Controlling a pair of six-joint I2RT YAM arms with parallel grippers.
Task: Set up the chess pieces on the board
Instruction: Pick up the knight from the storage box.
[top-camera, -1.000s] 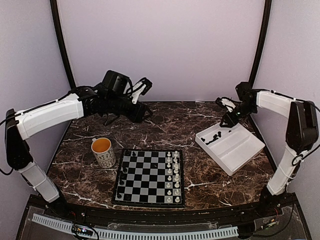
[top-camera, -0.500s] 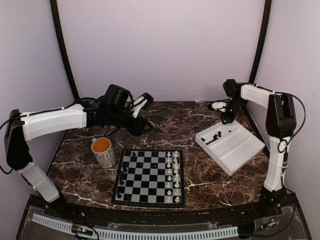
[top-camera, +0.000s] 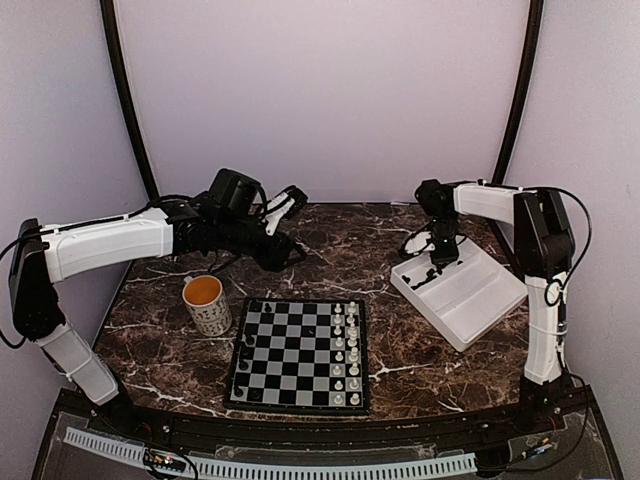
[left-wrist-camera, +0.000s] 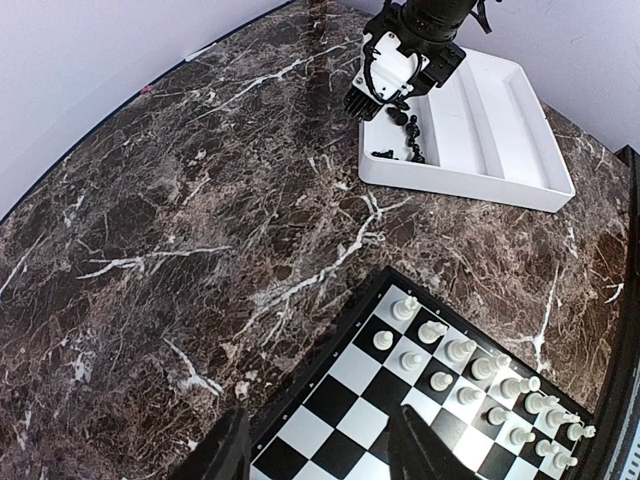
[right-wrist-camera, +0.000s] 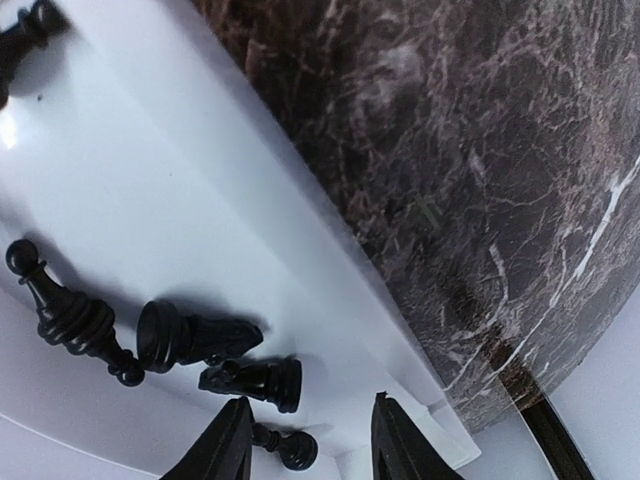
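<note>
Both part-open, empty: left gripper (left-wrist-camera: 318, 435) idled; right gripper (right-wrist-camera: 312, 402) needed squaring over the black chess piece (right-wrist-camera: 285, 447) at its six o'clock.

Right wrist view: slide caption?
Open right gripper poised over black chess pieces lying loose in the white tray.
</note>
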